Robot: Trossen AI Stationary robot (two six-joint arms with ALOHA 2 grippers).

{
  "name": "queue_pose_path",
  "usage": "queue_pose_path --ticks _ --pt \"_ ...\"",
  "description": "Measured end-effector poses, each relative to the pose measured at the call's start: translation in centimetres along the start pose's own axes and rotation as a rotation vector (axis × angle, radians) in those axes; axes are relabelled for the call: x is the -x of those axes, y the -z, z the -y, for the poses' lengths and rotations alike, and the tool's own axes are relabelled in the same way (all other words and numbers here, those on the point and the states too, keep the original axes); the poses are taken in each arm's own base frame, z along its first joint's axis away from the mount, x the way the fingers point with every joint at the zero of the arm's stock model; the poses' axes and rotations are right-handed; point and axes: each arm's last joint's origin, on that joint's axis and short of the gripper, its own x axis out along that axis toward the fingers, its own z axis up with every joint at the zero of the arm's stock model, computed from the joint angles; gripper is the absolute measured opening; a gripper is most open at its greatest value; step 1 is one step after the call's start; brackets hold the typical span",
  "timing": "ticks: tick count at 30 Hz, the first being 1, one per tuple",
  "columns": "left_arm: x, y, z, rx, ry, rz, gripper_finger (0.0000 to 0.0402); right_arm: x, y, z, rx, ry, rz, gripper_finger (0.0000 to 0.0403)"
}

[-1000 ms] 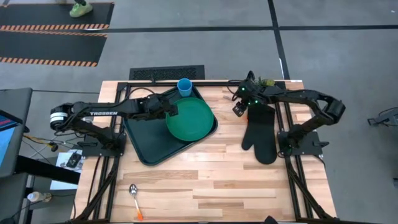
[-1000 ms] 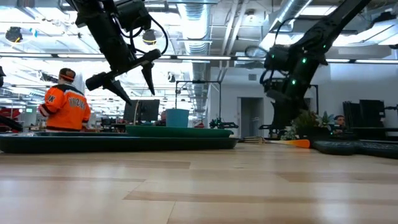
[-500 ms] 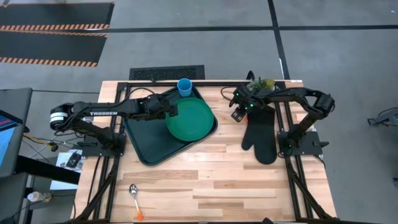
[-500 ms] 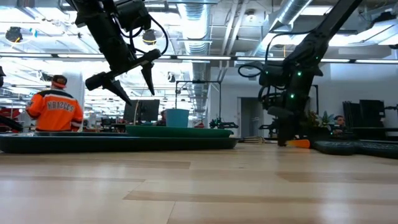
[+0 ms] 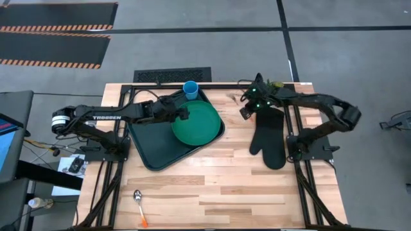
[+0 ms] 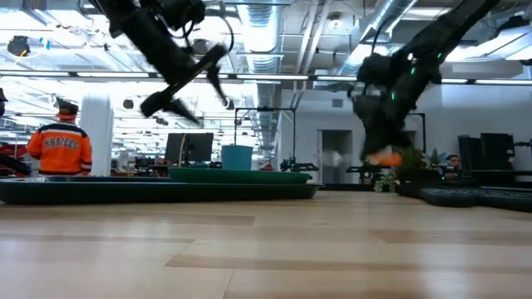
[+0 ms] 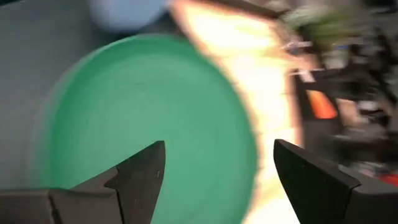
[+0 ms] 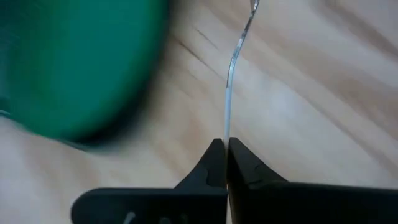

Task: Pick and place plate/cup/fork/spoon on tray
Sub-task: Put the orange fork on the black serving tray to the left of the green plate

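The dark tray point(image 5: 151, 151) lies left of the table's middle, and the green plate point(image 5: 196, 122) lies in it against its right rim. The blue cup point(image 5: 190, 88) stands at the tray's far right corner. The spoon point(image 5: 139, 204) lies near the table's front edge. My left gripper point(image 5: 185, 114) hangs open above the plate point(image 7: 143, 106), touching nothing. My right gripper point(image 5: 246, 112) is at the far side, between the tray and a black oven mitt, shut on the fork point(image 8: 233, 62). My right gripper pinches the fork between its two fingertips point(image 8: 214, 158). The silver stem point(image 8: 226, 118) comes out forward from between them, seen edge-on, with the tines at its far end. The orange handle point(image 6: 384, 155) shows at the fingers in the low view, lifted clear of the table.
A black oven mitt point(image 5: 270, 138) lies on the table's right part, just beside my right gripper. A small green plant point(image 5: 276, 84) stands at the far right edge. Bare wood point(image 5: 231, 186) stretches across the near half. A person in orange point(image 6: 58, 149) is in the room behind.
My right gripper has gone down to the table, shut on the fork and risen with it, so the orange handle now hangs clear of the wood. My left gripper has shifted a little toward the table's right and upward over the plate, staying open.
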Motion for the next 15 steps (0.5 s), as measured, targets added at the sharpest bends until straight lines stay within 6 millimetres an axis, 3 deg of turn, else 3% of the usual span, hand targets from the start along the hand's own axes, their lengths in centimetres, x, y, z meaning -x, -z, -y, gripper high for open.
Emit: queue_pose_path --ticks 9,15 --pt "1.4 -0.4 4.5 -0.186 0.418 0.191 0.0283 7.1 -1.6 -7.4 -0.018 -0.417 0.413 0.0003" --pt "2.6 -1.3 6.1 -0.244 0.591 0.346 0.0283 7.8 -1.2 -11.7 -0.019 -0.655 0.476 0.0003"
